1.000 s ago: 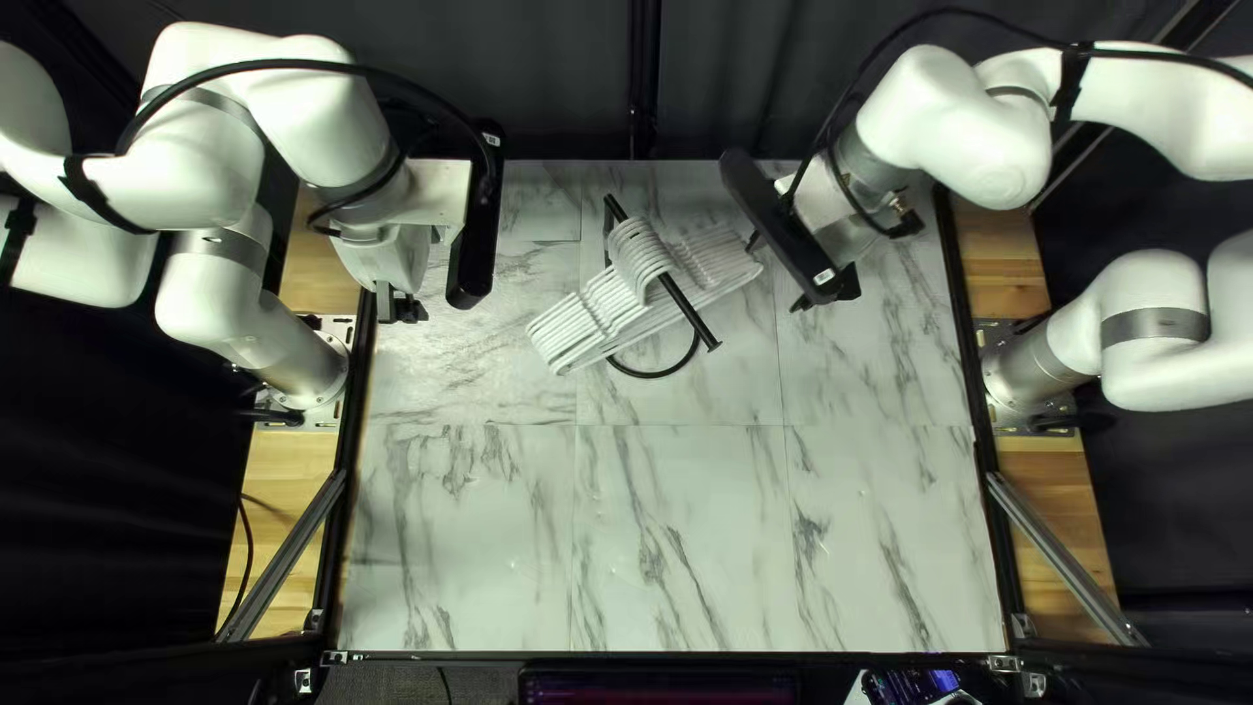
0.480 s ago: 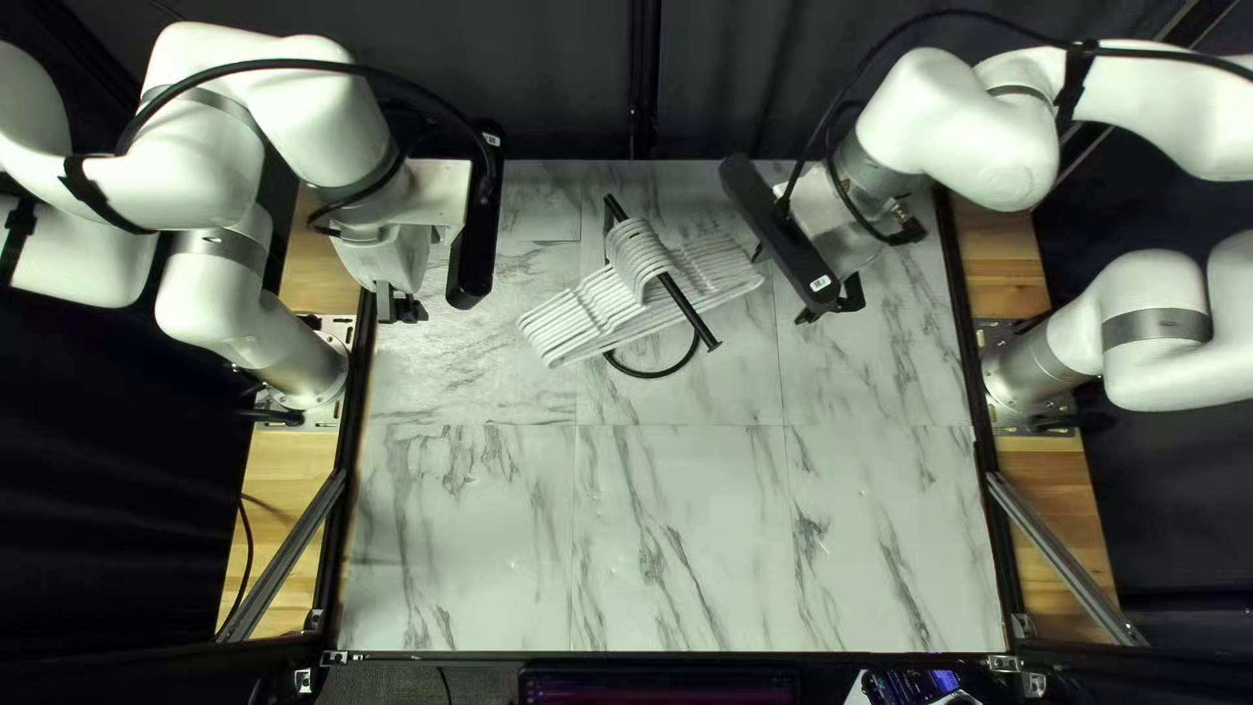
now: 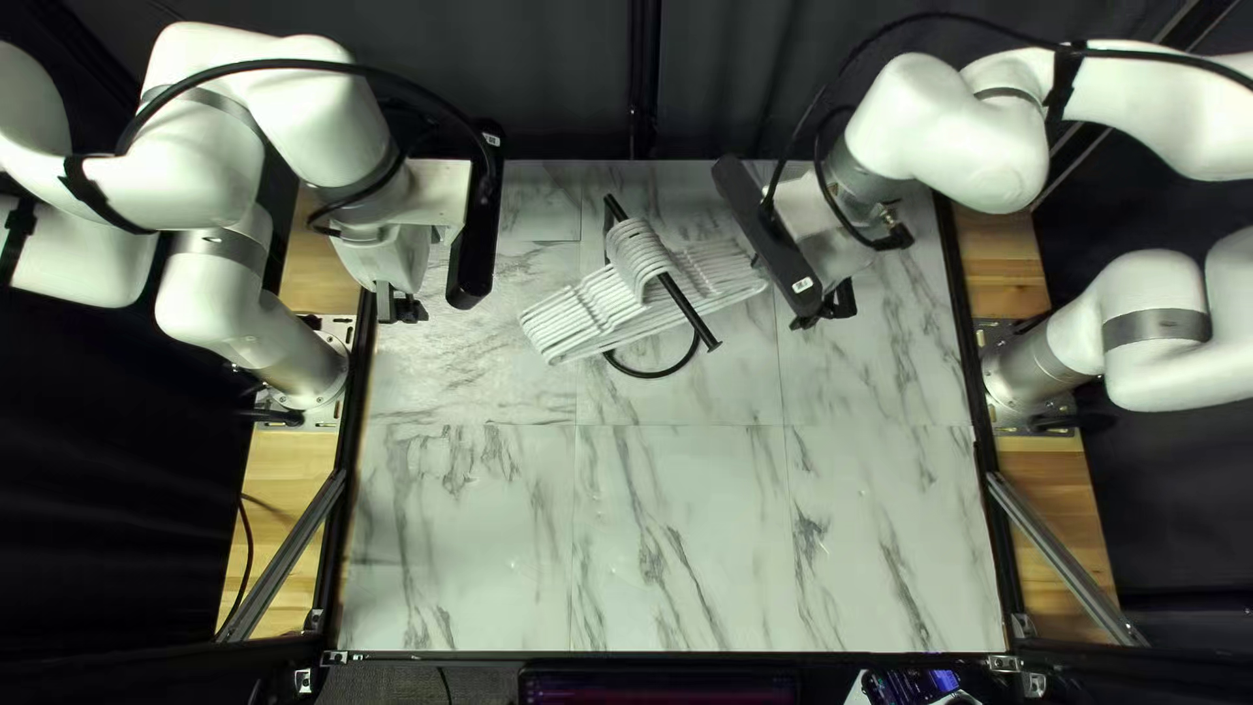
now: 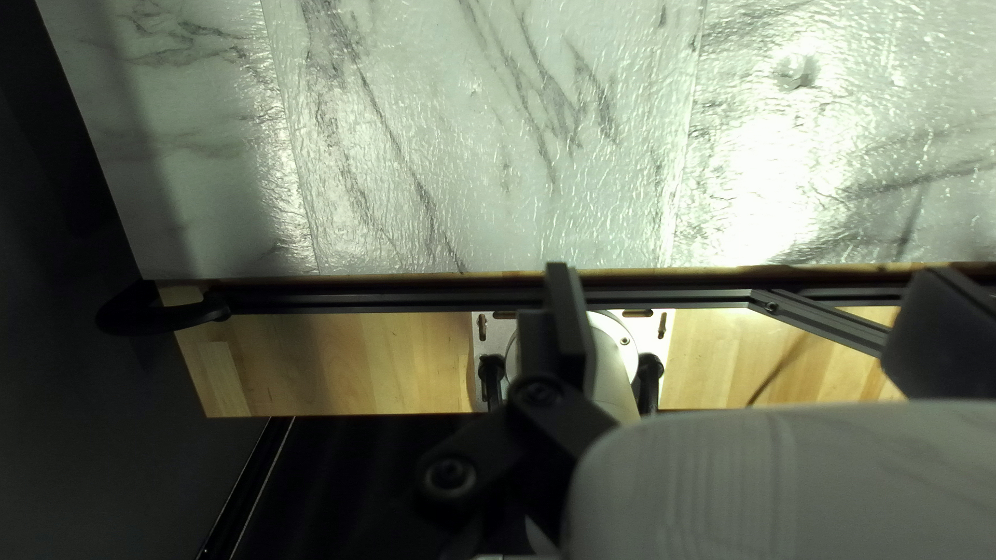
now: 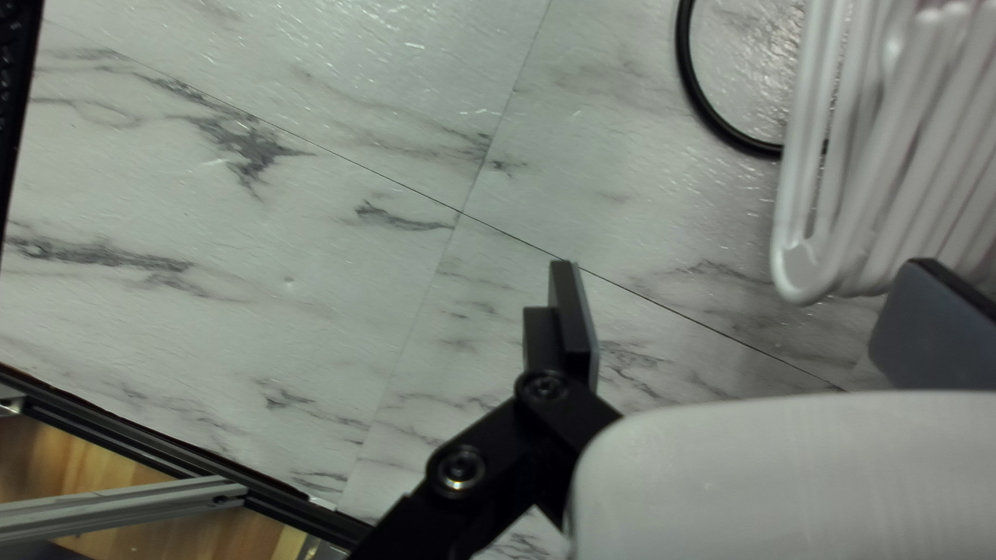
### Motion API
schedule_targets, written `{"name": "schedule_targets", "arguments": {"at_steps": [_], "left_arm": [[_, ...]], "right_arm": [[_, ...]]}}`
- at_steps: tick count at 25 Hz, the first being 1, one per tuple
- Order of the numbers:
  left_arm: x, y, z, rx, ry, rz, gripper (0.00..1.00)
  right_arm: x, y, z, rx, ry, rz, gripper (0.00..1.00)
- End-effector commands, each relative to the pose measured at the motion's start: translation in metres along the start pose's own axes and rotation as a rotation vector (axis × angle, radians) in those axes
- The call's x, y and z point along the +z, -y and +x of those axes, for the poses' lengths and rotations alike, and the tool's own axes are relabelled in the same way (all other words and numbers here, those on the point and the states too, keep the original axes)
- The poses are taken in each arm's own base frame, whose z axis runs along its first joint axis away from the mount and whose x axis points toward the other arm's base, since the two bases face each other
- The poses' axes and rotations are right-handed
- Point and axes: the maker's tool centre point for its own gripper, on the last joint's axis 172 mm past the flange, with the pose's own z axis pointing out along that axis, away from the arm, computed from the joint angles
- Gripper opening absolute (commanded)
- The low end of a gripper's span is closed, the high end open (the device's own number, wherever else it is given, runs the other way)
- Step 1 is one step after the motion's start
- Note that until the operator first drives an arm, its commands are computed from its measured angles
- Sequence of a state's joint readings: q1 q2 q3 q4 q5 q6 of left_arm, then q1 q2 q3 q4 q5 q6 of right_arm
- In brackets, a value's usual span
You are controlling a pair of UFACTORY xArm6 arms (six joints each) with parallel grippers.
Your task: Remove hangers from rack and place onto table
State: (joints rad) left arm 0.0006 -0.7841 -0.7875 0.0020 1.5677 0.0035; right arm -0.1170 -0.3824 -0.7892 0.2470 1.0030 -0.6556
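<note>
Several white hangers [image 3: 587, 313] hang bunched by their hooks on the rack's black bar [image 3: 692, 311], mid-table toward the far edge. My right gripper [image 3: 783, 290] is just right of their right ends in the top left view. In the right wrist view my right gripper [image 5: 739, 327] stands open, nothing between its fingers; the hangers' white ends [image 5: 820, 264] are ahead, beside its farther finger. My left gripper [image 3: 402, 310] is raised over the table's left side, well apart from the rack. Seen from its wrist, my left gripper [image 4: 752, 327] is open and holds nothing.
The rack's black curved base [image 3: 653, 376] lies on the marble-patterned table [image 3: 679, 522] under the hangers. Black rails [image 3: 350, 483] edge the table, with wooden boards [image 3: 294, 490] beyond. The left arm's base [image 4: 612, 347] is below my left gripper.
My right gripper has shifted slightly toward the bottom of the top left view. The hangers have swung a little. My left arm has stayed still.
</note>
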Motion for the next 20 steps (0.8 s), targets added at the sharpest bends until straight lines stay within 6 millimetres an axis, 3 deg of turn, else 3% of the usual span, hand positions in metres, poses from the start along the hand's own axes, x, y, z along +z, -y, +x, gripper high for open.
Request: {"name": "schedule_targets", "arguments": {"at_steps": [1,20], "left_arm": [[0.0,0.0,0.0,0.0,0.0,0.0,1.0],[0.0,0.0,0.0,0.0,0.0,0.0,1.0]], "right_arm": [[0.0029,0.0012,0.0011,0.013,-0.002,0.004,1.0],[0.0078,0.0015,0.0062,0.037,-0.027,-0.024,1.0]]}}
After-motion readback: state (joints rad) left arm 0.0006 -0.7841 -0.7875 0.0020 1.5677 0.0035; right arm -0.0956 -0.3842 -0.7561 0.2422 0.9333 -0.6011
